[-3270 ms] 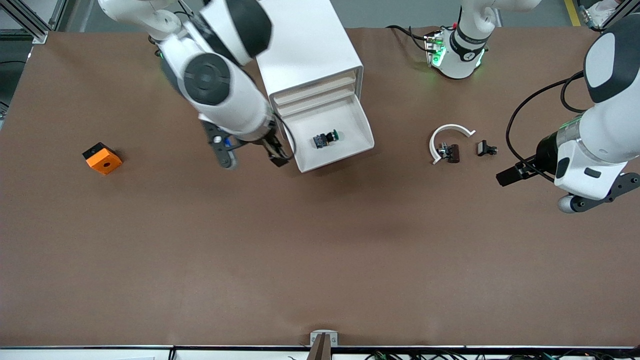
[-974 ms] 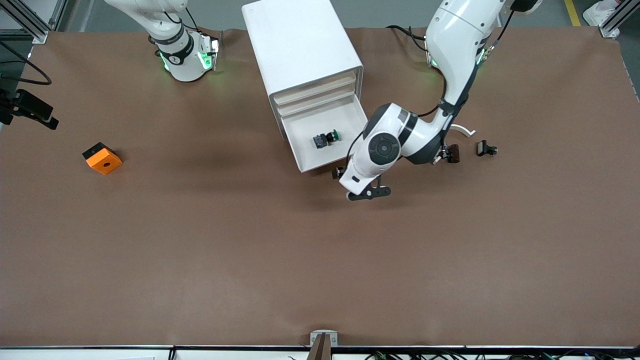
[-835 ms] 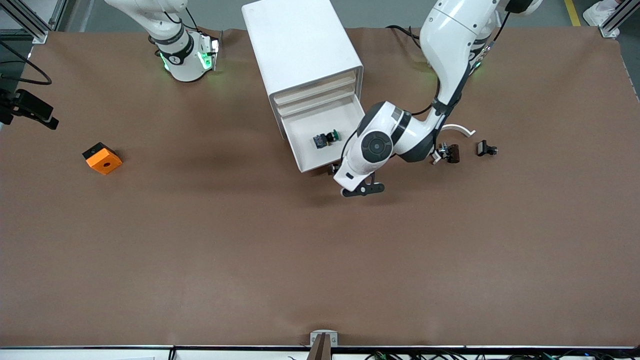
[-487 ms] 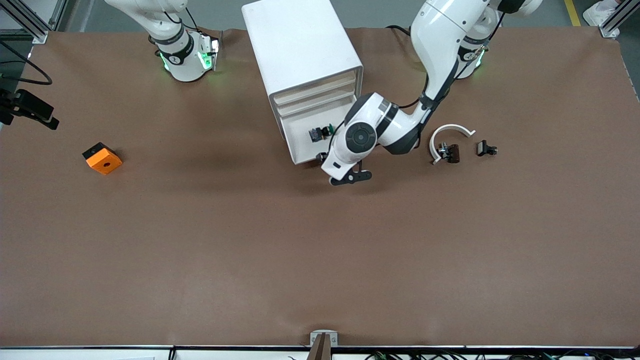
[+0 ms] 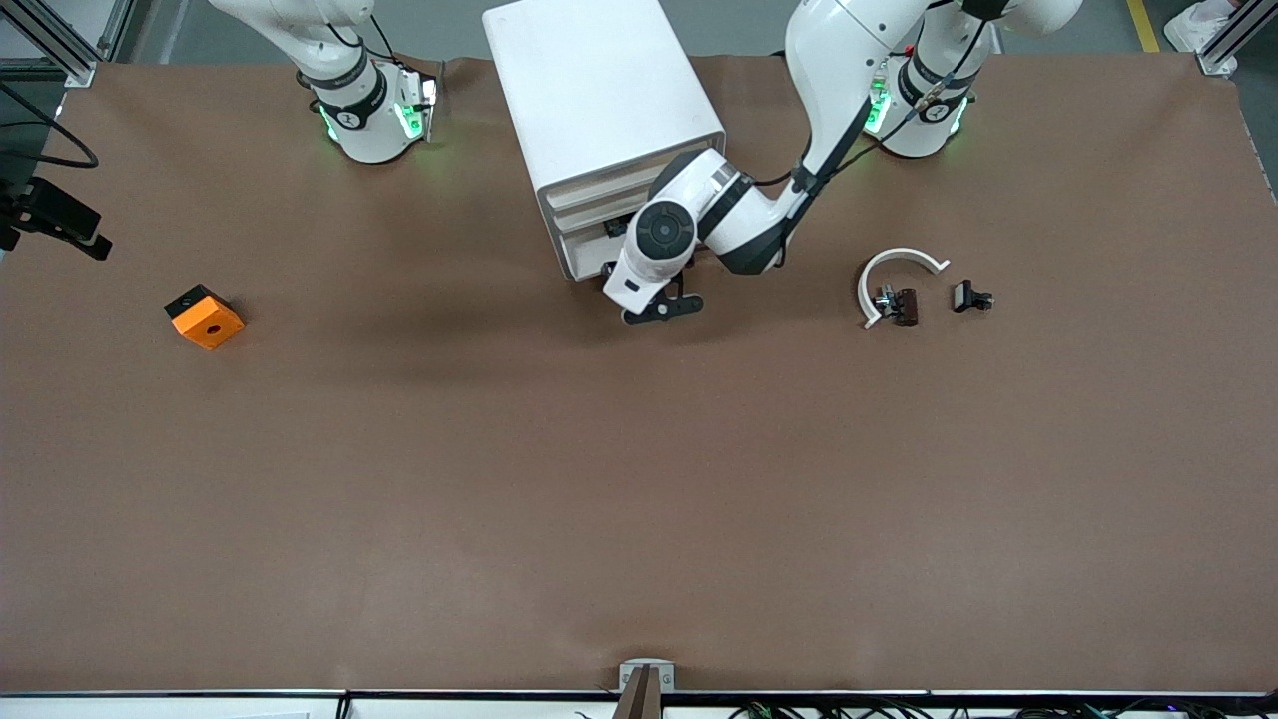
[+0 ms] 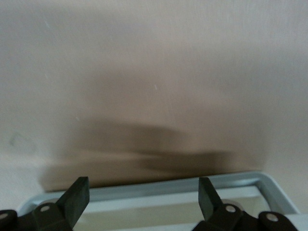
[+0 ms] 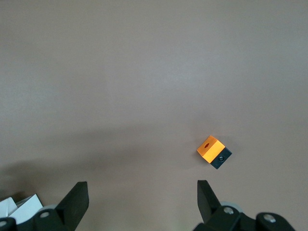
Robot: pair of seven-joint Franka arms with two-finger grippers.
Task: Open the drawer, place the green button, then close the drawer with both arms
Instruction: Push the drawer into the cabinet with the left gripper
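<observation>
The white cabinet (image 5: 599,90) stands between the two arm bases. Its lowest drawer (image 5: 582,255) sticks out only a little, cream front toward the front camera. My left gripper (image 5: 617,278) is down at that drawer front, fingers open. In the left wrist view the drawer's rim (image 6: 240,180) lies just past the open left gripper (image 6: 143,195), with nothing gripped. The button's green part is hidden, its black base still in sight in the drawer. My right gripper (image 7: 139,197) hangs open and empty over bare table at the right arm's end.
An orange block (image 5: 204,316) lies toward the right arm's end, also visible as the orange block (image 7: 214,151) in the right wrist view. A white curved piece (image 5: 896,262) and two black clips (image 5: 899,305) (image 5: 970,297) lie toward the left arm's end.
The left arm swung in and pushed the open drawer back toward the cabinet; the button moved back with it. The right arm withdrew from the cabinet.
</observation>
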